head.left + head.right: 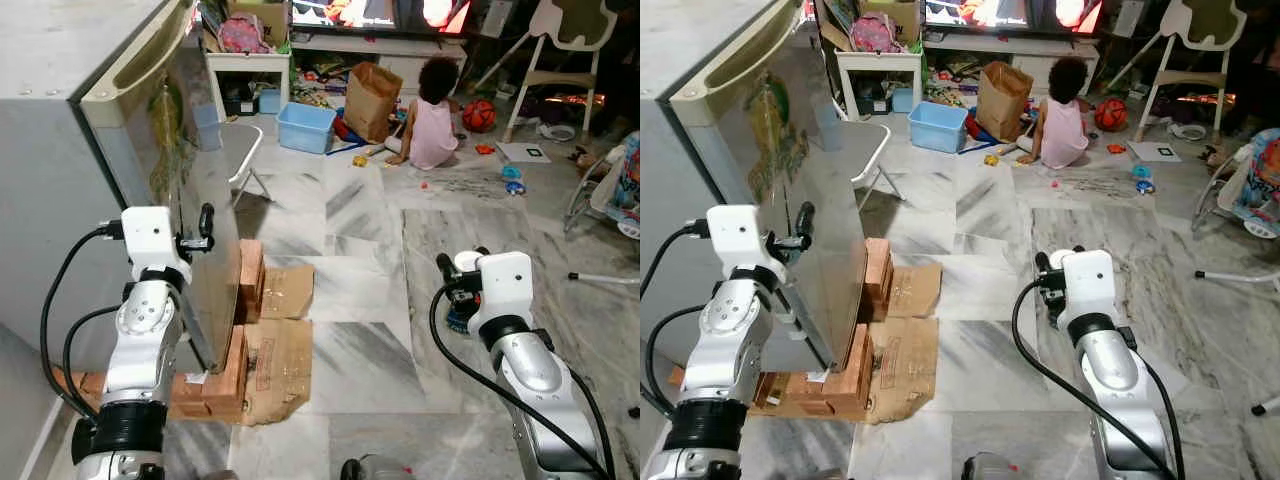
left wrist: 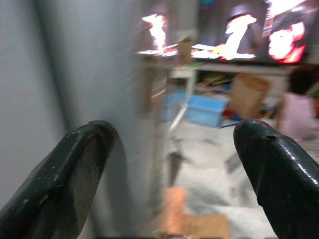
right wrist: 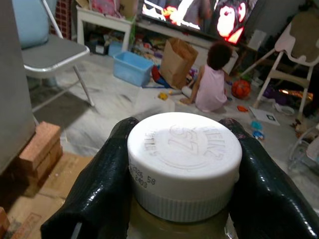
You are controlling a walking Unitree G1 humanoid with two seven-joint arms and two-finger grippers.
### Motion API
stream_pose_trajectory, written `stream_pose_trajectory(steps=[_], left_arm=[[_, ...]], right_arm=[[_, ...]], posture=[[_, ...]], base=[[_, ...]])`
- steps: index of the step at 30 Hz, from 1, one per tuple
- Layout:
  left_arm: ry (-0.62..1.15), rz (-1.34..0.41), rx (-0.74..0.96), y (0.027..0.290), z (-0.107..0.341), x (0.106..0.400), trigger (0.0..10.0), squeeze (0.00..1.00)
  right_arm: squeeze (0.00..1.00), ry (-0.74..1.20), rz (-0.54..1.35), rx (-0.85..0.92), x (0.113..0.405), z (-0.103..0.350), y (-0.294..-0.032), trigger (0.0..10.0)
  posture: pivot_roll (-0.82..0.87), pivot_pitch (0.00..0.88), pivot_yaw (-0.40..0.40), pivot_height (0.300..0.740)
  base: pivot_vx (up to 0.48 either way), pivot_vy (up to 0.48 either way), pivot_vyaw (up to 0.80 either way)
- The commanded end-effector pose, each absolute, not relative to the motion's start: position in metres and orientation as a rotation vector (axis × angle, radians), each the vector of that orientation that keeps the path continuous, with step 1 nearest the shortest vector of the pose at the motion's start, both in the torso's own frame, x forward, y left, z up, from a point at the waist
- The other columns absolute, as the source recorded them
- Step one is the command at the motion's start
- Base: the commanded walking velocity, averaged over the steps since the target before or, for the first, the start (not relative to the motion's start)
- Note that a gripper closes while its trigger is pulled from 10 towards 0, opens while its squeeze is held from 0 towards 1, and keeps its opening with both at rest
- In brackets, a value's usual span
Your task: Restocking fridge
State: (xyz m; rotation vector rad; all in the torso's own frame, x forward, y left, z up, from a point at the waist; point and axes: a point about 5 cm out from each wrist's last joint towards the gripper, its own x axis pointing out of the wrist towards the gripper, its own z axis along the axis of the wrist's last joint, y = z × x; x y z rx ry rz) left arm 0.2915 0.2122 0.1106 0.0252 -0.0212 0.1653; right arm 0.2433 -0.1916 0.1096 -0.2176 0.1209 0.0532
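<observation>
Left tool (image 1: 203, 232) spread wide at fridge door (image 1: 195, 200) edge; right tool (image 3: 179, 164) clamps white-capped jar (image 3: 183, 159), fridge lying leftward.

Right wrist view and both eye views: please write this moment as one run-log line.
left pincer: open, at fridge door edge | right pincer: shut on white-capped jar | person: seated on floor

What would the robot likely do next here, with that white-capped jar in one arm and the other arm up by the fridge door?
Probably close the left tool on the fridge door edge and pull it open. Its fingers are spread beside the door, gripping nothing, while the right tool holds the jar, so the door looks like the next thing to handle.
</observation>
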Motion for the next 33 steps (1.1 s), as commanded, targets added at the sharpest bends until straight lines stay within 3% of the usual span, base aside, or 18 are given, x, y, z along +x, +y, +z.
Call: stream_pose_trajectory(steps=[1, 6, 10, 16, 26, 33], left_arm=[[-0.018, 0.216, 0.045, 0.222, 0.111, 0.288, 10.0, 0.0], [0.001, 0.334, 0.025, 0.241, 0.11, 0.291, 10.0, 0.0], [0.001, 0.308, 0.01, 0.239, 0.112, 0.298, 10.0, 0.0], [-0.021, 0.158, -0.042, 0.214, 0.121, 0.315, 10.0, 0.0], [-0.019, 0.033, -0.071, 0.197, 0.118, 0.316, 10.0, 0.0], [0.009, -0.033, -0.073, 0.179, 0.116, 0.333, 10.0, 0.0]], right_arm=[[0.0, 0.075, 0.031, -0.229, 0.244, 0.122, -0.197, 10.0], [0.0, 0.085, 0.029, -0.232, 0.243, 0.121, -0.198, 10.0], [0.0, 0.085, 0.024, -0.233, 0.241, 0.123, -0.2, 10.0], [0.0, 0.083, 0.014, -0.235, 0.24, 0.124, -0.201, 10.0], [0.0, 0.081, 0.002, -0.242, 0.241, 0.125, -0.201, 10.0], [0.0, 0.075, -0.009, -0.256, 0.244, 0.125, -0.201, 10.0]], posture=[[0.01, 0.0, -0.037, 0.74], [0.0, 0.0, -0.041, 0.74], [0.0, 0.0, -0.042, 0.74], [-0.02, 0.0, -0.033, 0.74], [-0.01, 0.0, -0.032, 0.74], [-0.02, 0.0, -0.034, 0.74]], base=[[0.0, 0.0, 0.0], [0.0, 0.0, 0.0], [0.0, 0.0, 0.0], [0.0, 0.0, 0.0], [0.0, 0.0, 0.0], [0.0, 0.0, 0.0]])
